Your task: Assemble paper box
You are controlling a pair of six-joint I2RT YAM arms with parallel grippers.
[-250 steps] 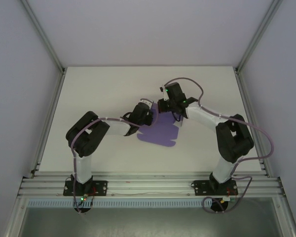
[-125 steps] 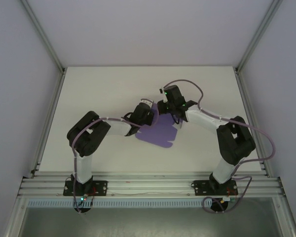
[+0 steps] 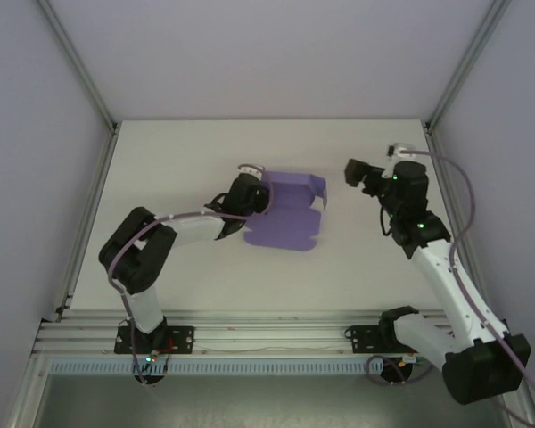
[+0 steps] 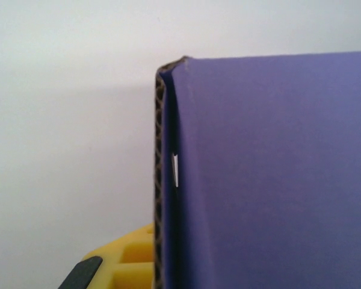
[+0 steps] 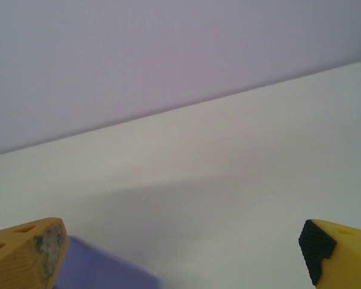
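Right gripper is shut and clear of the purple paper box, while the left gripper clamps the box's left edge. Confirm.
Not quite: the right gripper is open, not shut; the right wrist view shows its fingers spread wide. The rest holds: it is clear of the paper box, and the left gripper clamps the box's left edge.

This is a robotics lab test cell. A bare white surface [image 3: 160, 160] is boxed in by plain pale walls [image 3: 267, 53] and aluminium frame posts [image 3: 80, 62]. Two robot arms [image 3: 187, 230] [image 3: 446, 267] are bolted to a slotted metal rail [image 3: 267, 337] along the near edge, and loose cables [image 3: 464, 201] run along them.
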